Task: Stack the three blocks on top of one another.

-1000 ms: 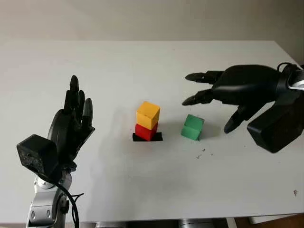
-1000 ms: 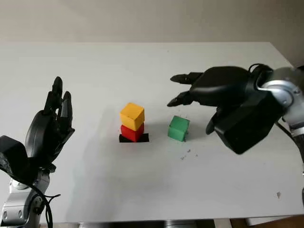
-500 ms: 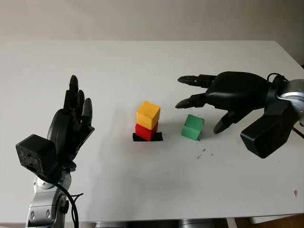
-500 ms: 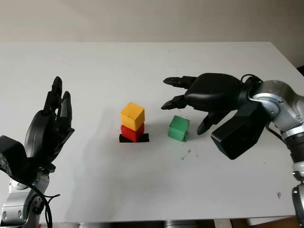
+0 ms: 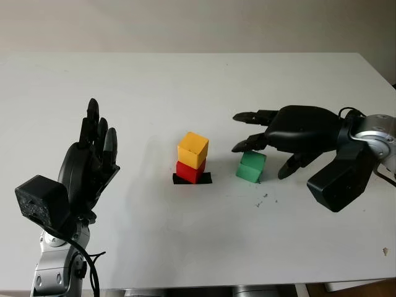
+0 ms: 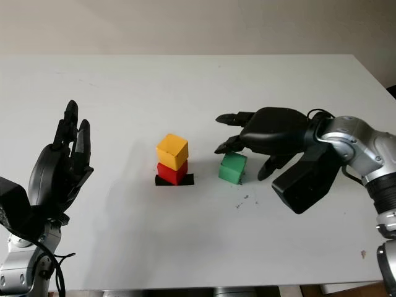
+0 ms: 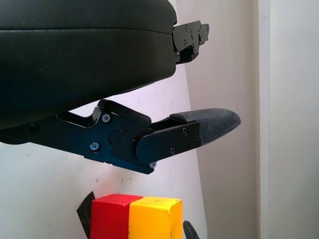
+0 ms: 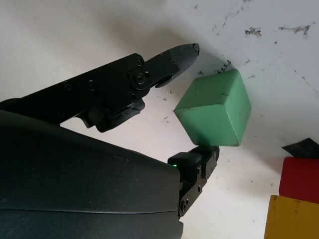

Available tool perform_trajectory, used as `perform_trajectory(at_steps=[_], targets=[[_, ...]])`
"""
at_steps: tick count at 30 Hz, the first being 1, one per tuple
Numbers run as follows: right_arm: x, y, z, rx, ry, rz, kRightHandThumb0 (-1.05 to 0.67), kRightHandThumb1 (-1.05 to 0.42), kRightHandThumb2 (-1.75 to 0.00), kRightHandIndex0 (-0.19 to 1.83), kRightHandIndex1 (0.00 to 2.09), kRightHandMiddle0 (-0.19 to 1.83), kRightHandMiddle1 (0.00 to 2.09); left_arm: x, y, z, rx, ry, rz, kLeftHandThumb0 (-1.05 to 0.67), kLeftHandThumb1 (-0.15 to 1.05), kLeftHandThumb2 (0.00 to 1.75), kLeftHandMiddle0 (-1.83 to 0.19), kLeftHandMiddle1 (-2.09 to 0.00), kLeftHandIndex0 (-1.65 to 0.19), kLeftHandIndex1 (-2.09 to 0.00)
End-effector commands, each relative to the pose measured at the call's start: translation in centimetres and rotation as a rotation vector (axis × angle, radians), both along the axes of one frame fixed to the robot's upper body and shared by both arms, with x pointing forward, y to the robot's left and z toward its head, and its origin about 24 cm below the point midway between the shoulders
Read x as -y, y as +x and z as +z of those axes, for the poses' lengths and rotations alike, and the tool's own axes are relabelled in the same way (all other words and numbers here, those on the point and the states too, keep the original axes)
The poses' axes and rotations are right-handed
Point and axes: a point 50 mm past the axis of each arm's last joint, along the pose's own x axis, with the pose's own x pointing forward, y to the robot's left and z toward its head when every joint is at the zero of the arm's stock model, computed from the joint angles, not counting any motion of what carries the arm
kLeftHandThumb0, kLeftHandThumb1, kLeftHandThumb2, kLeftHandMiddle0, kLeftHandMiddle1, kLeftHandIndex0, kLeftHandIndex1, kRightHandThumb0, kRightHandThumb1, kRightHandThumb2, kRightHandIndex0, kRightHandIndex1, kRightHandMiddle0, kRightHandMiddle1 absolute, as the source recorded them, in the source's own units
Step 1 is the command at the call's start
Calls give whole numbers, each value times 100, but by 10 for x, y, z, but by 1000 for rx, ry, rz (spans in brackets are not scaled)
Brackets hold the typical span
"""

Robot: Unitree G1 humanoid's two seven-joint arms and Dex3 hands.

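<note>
The green block, a matte cube with slightly rounded edges, sits on the white bench just right of the small stack and a little apart from it. In that stack, a yellow block rests on a red block, turned slightly askew, and the red one stands on a flat black patch. The right hand, glossy black, hovers over the green block with its fingers spread on either side, not yet closed on it. The left hand is held upright at the bench's left, open, well apart from the blocks. Dark specks mark the bench near the green block.
</note>
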Motion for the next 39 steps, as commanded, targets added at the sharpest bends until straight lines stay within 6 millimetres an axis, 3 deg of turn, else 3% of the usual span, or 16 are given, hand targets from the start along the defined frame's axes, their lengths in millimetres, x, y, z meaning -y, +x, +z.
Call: perform_trajectory(at_steps=[1,12,17,18,21,24,39], targets=[[1,0,-3,1,4,10,-46,-86,-5,4,7,50,17,-3,-2,3,12,19,7,-64,105,65,18,-6,19,-3],[-4,1,-8,27,59,37,-44,-88,-6,10,8,52,16,-2,-4,4,1,31,5,-66,105,64,18,-5,19,-4],[-5,1,-9,47,98,55,-42,-91,-7,13,8,62,21,-2,-4,4,-5,41,5,-66,105,65,18,-5,19,-3],[-5,1,-9,50,105,56,-40,-92,-6,14,8,67,28,-2,-4,4,-3,40,7,-66,105,65,18,-5,19,-3],[-5,2,-9,56,129,61,-38,-95,-5,19,6,44,114,-2,-5,4,-6,37,3,-66,105,65,19,-5,19,-2],[-5,2,-9,63,140,69,-39,-93,-5,22,7,40,137,-2,-4,4,-5,34,8,-67,105,64,18,-6,19,-3],[-4,7,-1,90,79,53,-35,-94,-6,28,7,46,125,-2,-3,2,-5,38,5,-65,105,64,17,-5,19,-5]])
